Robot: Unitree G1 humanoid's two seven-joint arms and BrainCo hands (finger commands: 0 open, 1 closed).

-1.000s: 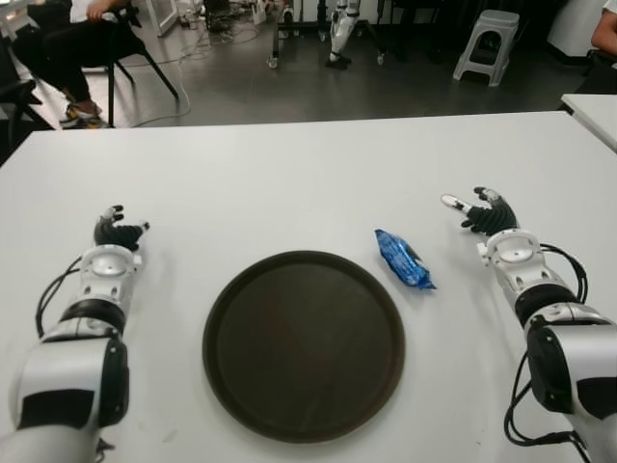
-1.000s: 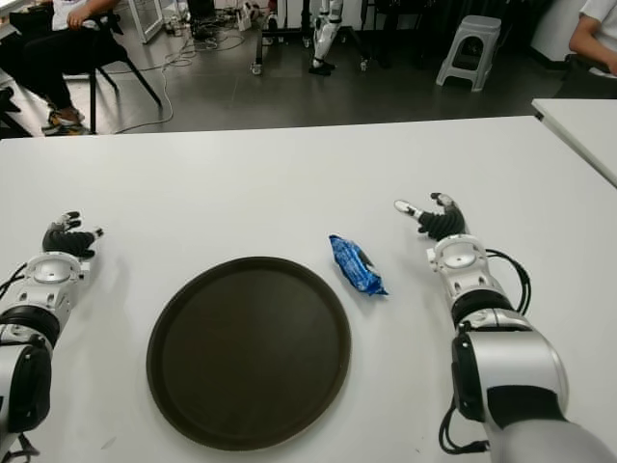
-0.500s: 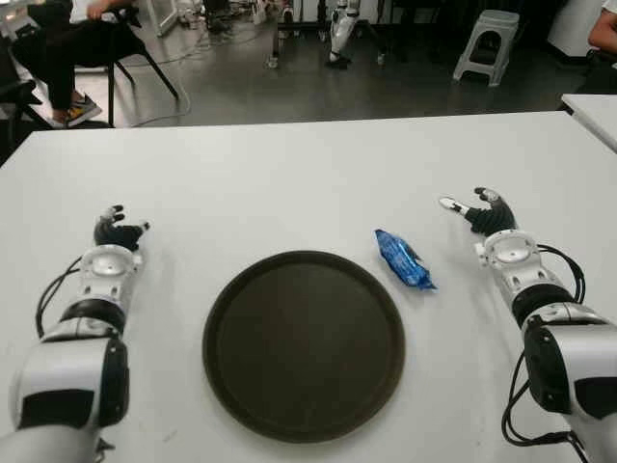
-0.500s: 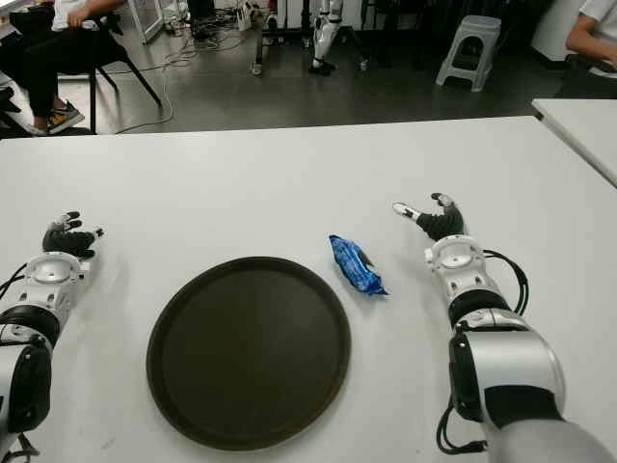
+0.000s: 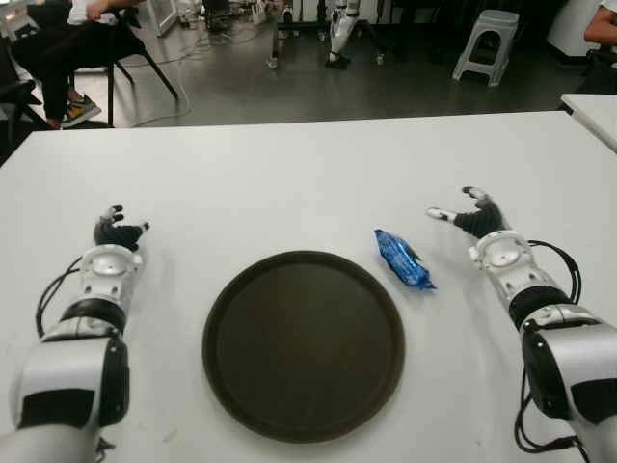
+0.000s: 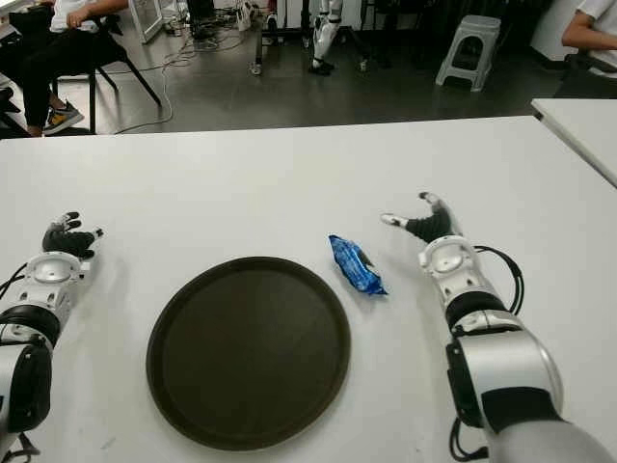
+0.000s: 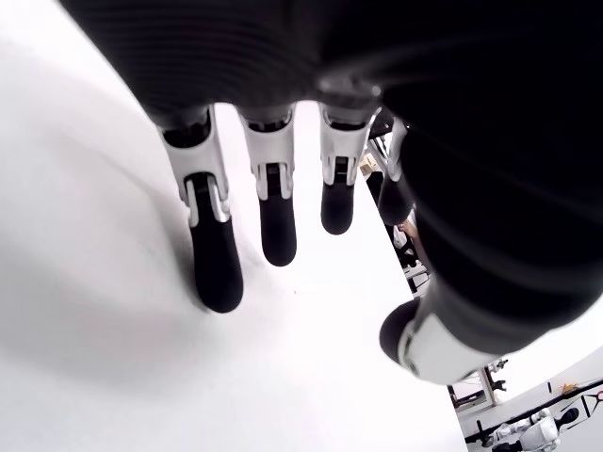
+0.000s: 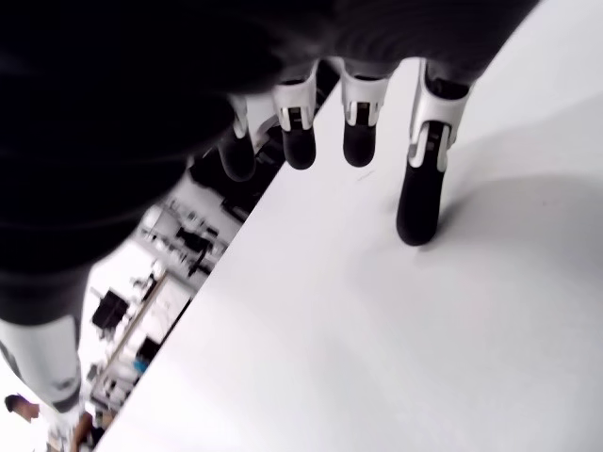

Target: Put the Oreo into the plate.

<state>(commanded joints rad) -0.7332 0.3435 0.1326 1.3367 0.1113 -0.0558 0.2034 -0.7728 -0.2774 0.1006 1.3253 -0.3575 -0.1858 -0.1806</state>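
Oreo: the blue packet [image 5: 404,259] lies flat on the white counter [image 5: 308,174], just beside the plate's right rim and outside it, one end pointing toward the far side, the other toward me. Nothing holds it.

Plate: the round dark plate [image 5: 304,344] sits on the counter in front of me, between my two arms, with nothing in it.

My right hand: my right hand [image 5: 469,214] is to the right of the Oreo, near it but apart from it. My fingers [image 8: 417,193] are spread and straight and grip nothing; the thumb points toward the packet. In my wrist view the fingertips hang close over the counter with shadow beneath them; I cannot tell whether they touch it.

My left hand: my left hand [image 5: 119,231] shows to the left of the plate, well apart from the Oreo. Its fingers [image 7: 217,268] are loosely extended over bare counter and hold nothing.

Beyond the counter: a grey floor with a white stool [image 5: 487,43], a seated person [image 5: 67,43] on a dark chair at the far left, and the corner of another white counter [image 5: 593,111] at the right.
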